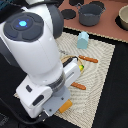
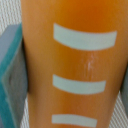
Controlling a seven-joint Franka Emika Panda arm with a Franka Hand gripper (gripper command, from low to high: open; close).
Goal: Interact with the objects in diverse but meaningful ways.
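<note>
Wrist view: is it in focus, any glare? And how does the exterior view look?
Wrist view: the orange block fills the frame, soft and blurred from closeness, with a faint specular streak near its middle. Exterior view: low-res and slightly soft; the arm hides much of the woven placemat, but the gripper is plainly visible.

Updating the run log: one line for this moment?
gripper: shut on orange block | over placemat | blue cup, pot: untouched

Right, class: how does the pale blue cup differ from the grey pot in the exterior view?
The pale blue cup is small and light-coloured; the grey pot is wider and dark. The cup stands on the woven placemat; the pot sits beyond it on a brownish surface. The pot's mouth opens upward; the cup's opening is not visible. Both stand free of the arm.
</note>
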